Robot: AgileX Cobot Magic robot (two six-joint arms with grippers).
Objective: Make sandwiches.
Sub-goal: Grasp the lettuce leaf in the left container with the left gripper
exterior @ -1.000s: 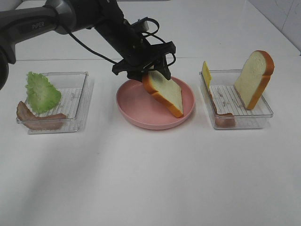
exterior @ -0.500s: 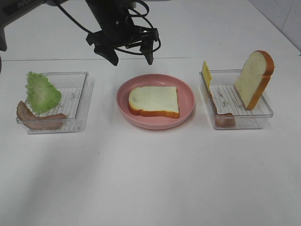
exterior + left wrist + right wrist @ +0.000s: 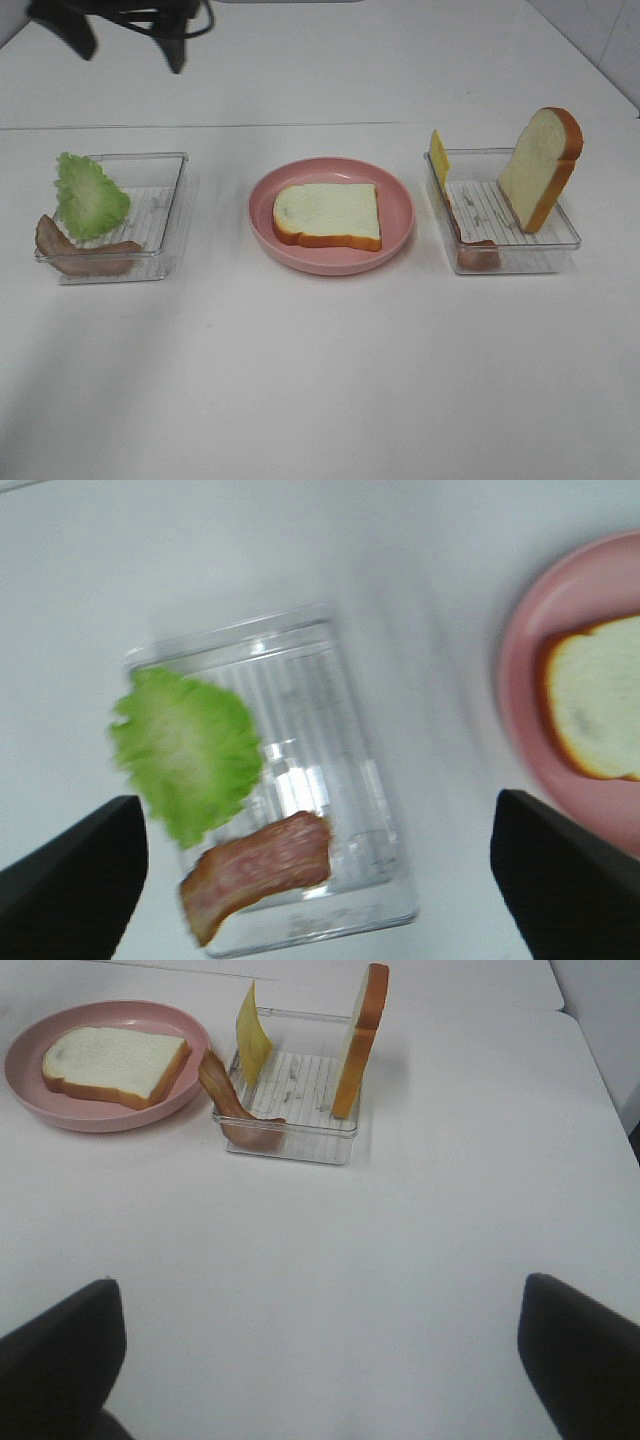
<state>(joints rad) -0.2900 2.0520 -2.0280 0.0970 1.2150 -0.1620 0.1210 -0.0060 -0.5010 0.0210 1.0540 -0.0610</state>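
Exterior high: orange-crusted white bread slice (image 3: pixel 327 214)

Table (image 3: pixel 320 380): plain white, no pattern.
Plate (image 3: pixel 330 265): uniform pink.
Flat bread slice (image 3: pixel 328 212) on the plate: off-white face, orange-brown crust.
Left tray (image 3: pixel 160 215): clear, its floor marked with fine parallel ridges.
Lettuce leaf (image 3: pixel 90 197): bright green, paler along the centre, ruffled texture.
Left bacon strip (image 3: pixel 80 258): reddish brown with lighter streaks.
Right tray (image 3: pixel 490 215): clear, same ridged floor.
Cheese slice (image 3: pixel 438 155): plain yellow.
Upright bread slice (image 3: pixel 535 165): cream-white face, orange-brown crust.
Right bacon strip (image 3: pixel 478 252): reddish brown.
Left gripper (image 3: pixel 315 805) and right gripper (image 3: pixel 320 1282): black fingers, unmarked.
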